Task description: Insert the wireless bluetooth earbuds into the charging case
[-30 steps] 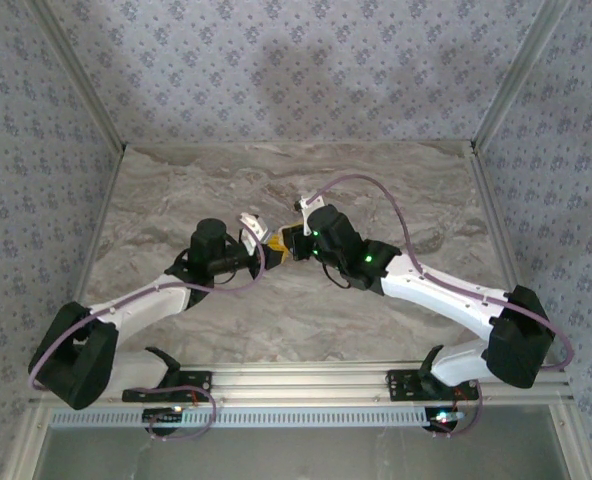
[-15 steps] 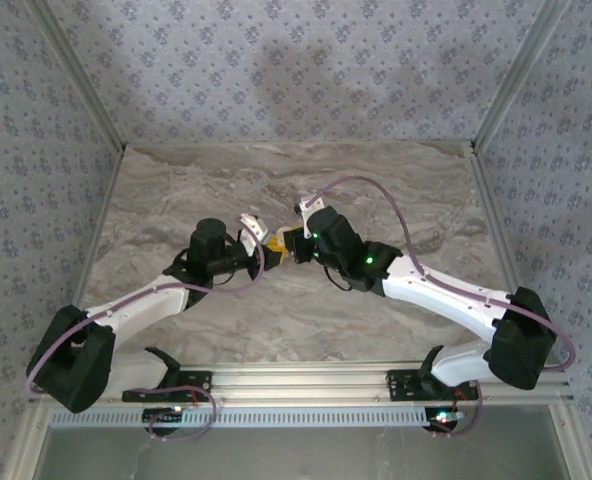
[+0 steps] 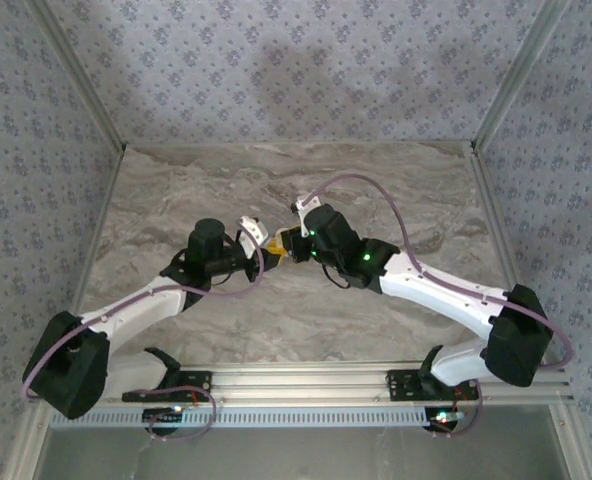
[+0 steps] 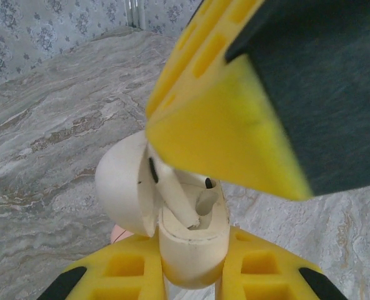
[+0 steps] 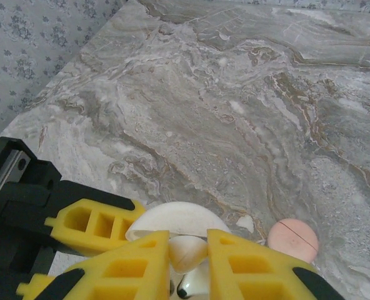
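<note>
while left gripper [image 4: 194, 278] stays clamped on charging case [image 4: 194, 247], right gripper [image 5: 188, 244], pinching earbud [image 4: 182, 203], barely shifts.

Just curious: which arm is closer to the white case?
Left. The left fingers grip the case low down; the right fingers sit just above its open top, pinching an earbud.

The left elbow [image 3: 64, 362] has dropped slightly toward the near edge, and the right tool [image 3: 288, 243] has edged a little leftward.
</note>
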`<action>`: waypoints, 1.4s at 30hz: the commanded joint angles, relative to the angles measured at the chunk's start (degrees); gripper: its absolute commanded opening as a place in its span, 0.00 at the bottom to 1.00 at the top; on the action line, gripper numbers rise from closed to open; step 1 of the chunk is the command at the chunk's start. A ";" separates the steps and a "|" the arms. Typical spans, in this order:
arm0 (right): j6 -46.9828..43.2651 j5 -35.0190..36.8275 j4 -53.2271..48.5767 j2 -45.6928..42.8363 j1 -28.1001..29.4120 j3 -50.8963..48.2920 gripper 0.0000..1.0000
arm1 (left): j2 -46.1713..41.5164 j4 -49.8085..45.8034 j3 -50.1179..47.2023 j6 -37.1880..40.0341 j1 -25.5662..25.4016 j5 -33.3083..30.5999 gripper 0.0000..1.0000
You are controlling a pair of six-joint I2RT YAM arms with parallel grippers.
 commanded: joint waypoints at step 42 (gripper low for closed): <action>-4.45 3.39 -6.33 -2.82 2.13 1.85 0.20 | -6.02 1.04 -0.46 8.29 -1.70 -6.25 0.14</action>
